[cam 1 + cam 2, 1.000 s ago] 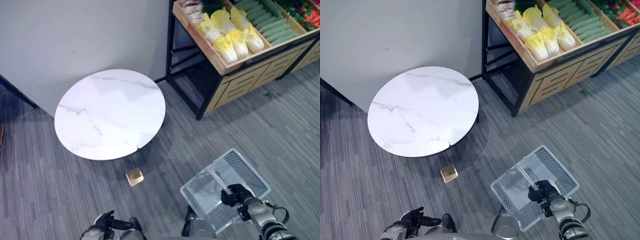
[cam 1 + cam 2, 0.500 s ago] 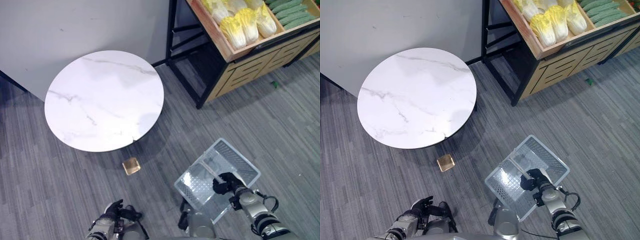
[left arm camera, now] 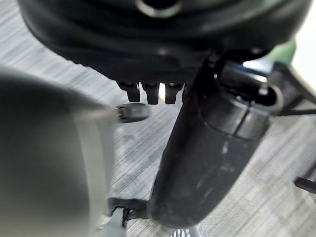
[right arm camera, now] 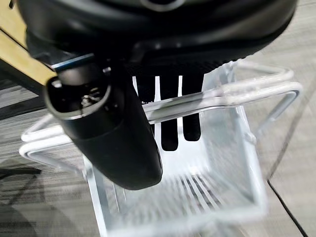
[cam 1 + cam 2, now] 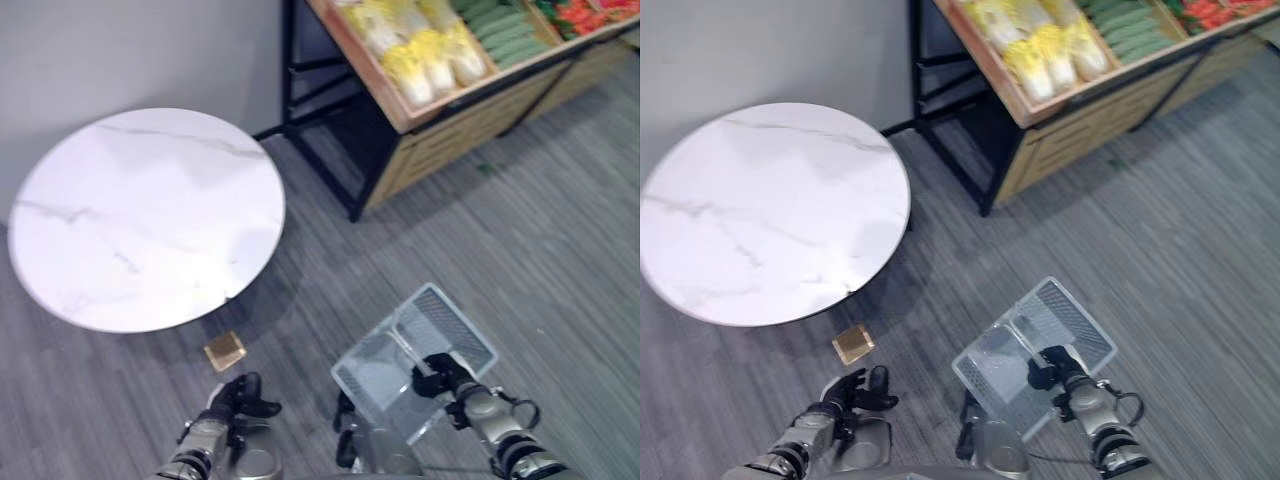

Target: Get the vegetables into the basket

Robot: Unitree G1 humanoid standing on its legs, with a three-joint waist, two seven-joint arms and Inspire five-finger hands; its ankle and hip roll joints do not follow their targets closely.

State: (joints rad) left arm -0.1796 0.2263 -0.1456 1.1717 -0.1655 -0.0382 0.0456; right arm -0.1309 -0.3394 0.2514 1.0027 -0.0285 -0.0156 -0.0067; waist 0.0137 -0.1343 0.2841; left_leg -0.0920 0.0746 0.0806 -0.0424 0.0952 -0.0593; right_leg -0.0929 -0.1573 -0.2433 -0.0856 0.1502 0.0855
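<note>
Two hands low in frame, basket carried on my R

R hand (image 5: 1045,368) is closed round the handle (image 4: 207,98) of the clear plastic basket (image 5: 1070,320). Wrist cam confirms: fingers (image 4: 170,123) hook over the white bar, thumb on the near side. Basket hangs over the grey carpet floor (image 5: 1180,250), low and R of centre in the head views, nothing inside that I can see through the mesh walls.

L hand (image 5: 855,388) sits low at L, over the floor, holding nothing. Fingers look loosely extended w/ thumb sticking out sideways; wrist cam shows fingertips (image 3: 150,92) pointing out fairly straight, so I read it as relaxed.

Veg are all on the wooden produce shelf (image 5: 1080,130) at top R, well apart from the basket. Yellow-white napa cabbages (image 5: 1045,50) lie in the nearest compartment, green cucumber-like veg (image 5: 1130,30) in the next one along, red produce (image 5: 1205,12) at the far R corner, too small to ID. Shelf stands on a black metal frame (image 5: 940,130).

Round white marble table (image 5: 765,210) at L, top bare. Small gold square object (image 5: 851,344) lies on the floor just beside its near edge, between table and L hand. Grey wall (image 5: 760,50) behind the table.
</note>
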